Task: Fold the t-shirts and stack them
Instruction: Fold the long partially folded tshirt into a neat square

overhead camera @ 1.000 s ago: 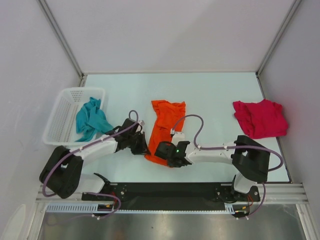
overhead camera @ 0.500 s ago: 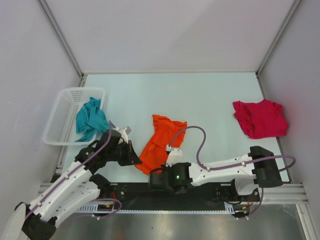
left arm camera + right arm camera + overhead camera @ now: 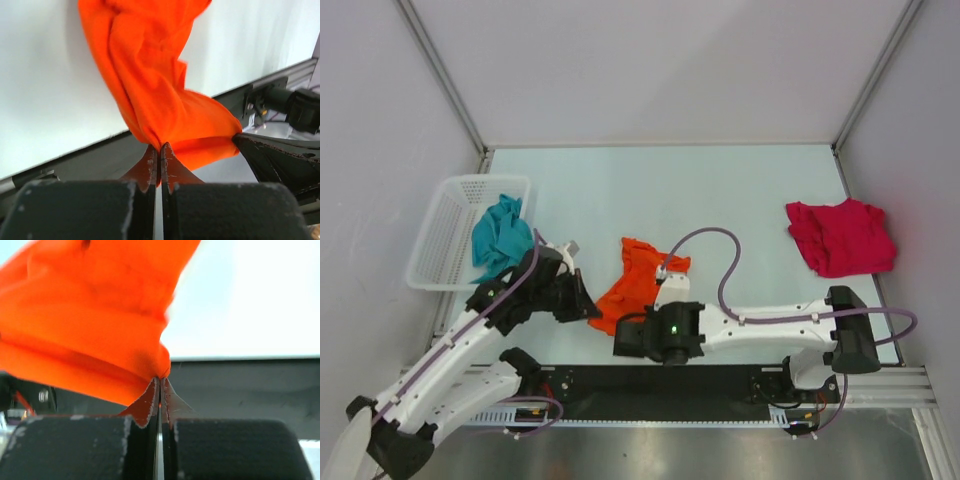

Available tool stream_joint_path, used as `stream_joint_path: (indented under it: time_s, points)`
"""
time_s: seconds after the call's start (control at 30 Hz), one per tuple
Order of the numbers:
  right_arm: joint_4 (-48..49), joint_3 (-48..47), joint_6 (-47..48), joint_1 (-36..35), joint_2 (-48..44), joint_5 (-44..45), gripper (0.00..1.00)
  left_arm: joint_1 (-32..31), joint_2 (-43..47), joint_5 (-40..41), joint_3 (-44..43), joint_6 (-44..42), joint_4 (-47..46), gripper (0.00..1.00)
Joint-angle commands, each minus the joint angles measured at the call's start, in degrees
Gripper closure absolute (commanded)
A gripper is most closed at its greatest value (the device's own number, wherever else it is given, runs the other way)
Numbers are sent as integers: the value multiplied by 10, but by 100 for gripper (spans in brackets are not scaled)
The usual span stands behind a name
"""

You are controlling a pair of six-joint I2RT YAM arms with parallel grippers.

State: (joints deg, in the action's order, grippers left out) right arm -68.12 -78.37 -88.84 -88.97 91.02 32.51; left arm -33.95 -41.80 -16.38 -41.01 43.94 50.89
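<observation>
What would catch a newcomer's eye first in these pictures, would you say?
The bright orange t-shirt near the front edge stands out, pinched by both the left gripper and the right gripper. A crimson t-shirt lies at far right; a teal t-shirt hangs over the white basket at left.

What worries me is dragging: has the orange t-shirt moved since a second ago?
Yes: the orange t-shirt has bunched, its far end drawn toward the base rail.

Plain bright orange t-shirt (image 3: 638, 285). Plain crimson t-shirt (image 3: 840, 237). Plain teal t-shirt (image 3: 500, 240). White basket (image 3: 438, 240), fine mesh pattern. Pale mint surface (image 3: 720, 190). White arms (image 3: 470, 335) with black joints; lilac cables (image 3: 722, 262). Black left tool (image 3: 160, 146) and black right tool (image 3: 160, 381), rust-brown at the tips.
</observation>
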Motion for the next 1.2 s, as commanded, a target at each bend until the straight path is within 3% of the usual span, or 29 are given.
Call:
stream_joint_path:
  time_s: [0.0,0.3,0.63,1.17]
  points:
    - [-48,-33,115,83,-4,34,100,6,-99,45,-85,-22,-90,100]
    - [45,-35,301,246,-7,4,100,6,-341,43,-258,-69,-140,100]
    - [149,-22,419,394,43,-60,100,20,-544,8,-371,-103,-165,100]
    - [221,-74,495,463,180,-103,100,79,-588,13,-371,-115,-187,100]
